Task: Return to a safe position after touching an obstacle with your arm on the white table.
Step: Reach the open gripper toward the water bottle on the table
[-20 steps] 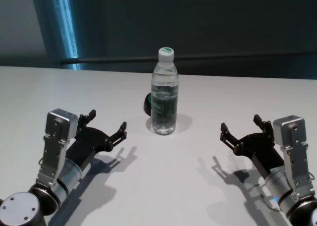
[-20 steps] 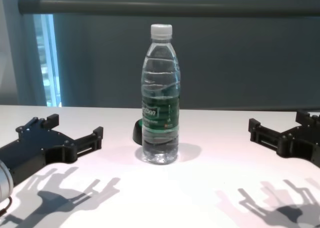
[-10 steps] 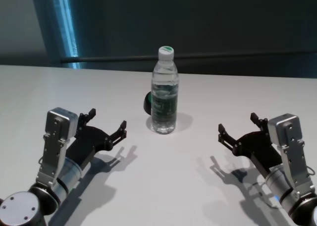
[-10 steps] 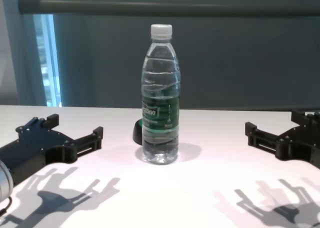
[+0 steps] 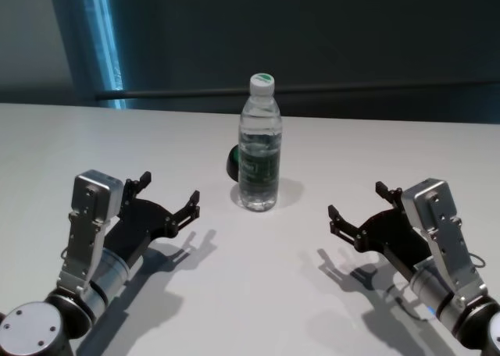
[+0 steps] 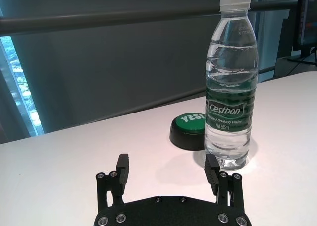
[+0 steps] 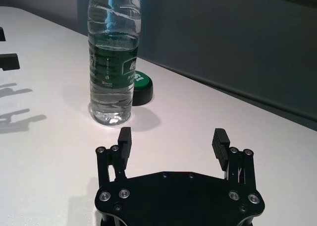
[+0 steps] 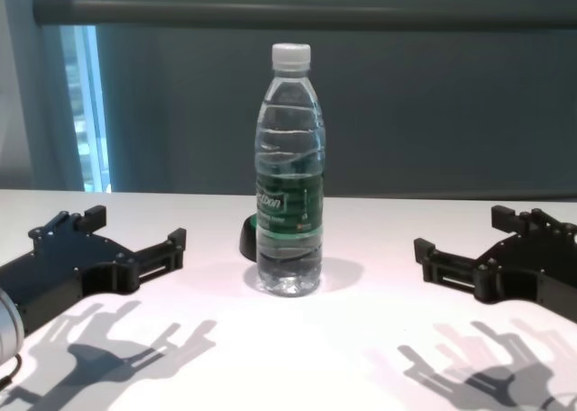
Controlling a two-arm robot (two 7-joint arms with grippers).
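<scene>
Two claws hover low over the white worktop point(image 5: 258, 293), each empty with its fingers spread apart. The left claw point(image 5: 166, 200) sits to the left of the bottle, clear of it. Between them, toward the far side, the clear water bottle point(image 5: 259, 145) stands upright with its white cap point(image 8: 290, 55) on, filled with water and wrapped by a dark green label point(image 6: 229, 112). A black button with a green top point(image 6: 189, 131) lies just behind the bottle. The right claw point(image 5: 361, 212) sits to the bottle's right, not touching. Dark wall panels and a bright window strip point(image 5: 103, 40) close the room behind.
</scene>
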